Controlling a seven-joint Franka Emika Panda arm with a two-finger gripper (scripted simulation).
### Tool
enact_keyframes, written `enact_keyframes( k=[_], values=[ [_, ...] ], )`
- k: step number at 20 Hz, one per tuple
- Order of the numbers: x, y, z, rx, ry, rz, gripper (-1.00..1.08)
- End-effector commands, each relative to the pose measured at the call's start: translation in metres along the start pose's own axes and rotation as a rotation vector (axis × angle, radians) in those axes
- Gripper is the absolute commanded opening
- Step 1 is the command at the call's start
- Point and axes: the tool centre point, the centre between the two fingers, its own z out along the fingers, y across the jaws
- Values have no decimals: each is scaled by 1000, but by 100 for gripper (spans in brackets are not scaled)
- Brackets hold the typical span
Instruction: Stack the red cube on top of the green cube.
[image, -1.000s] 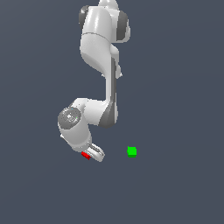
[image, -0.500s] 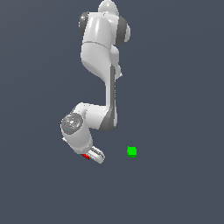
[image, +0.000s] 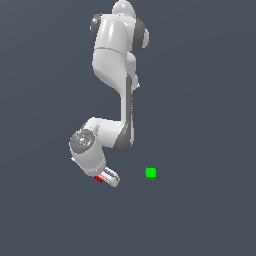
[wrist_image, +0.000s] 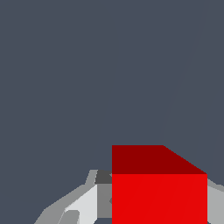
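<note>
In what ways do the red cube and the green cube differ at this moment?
The red cube sits between the gripper fingers and is mostly hidden in the exterior view; the green cube stands free and fully visible, with nothing touching it. The red cube lies toward the exterior view's left, the green cube toward its right. The wrist view shows only the red cube, not the green one. Both are plain, bright, single-coloured cubes.

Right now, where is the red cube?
In the exterior view the red cube sits low and left of centre, mostly hidden under the gripper, with the green cube off to its right; the wrist view shows it between the fingers.
</note>
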Motion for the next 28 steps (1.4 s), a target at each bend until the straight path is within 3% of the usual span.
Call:
enact_keyframes(
  k=[1, 8, 20, 28],
  values=[
    [0, 0, 0, 0, 0, 0, -100],
    [-1, 0, -15, 0, 0, 0, -100],
    [-1, 1, -90, 0, 0, 0, -100],
    [0, 0, -100, 1, 1, 0, -100]
  ],
)
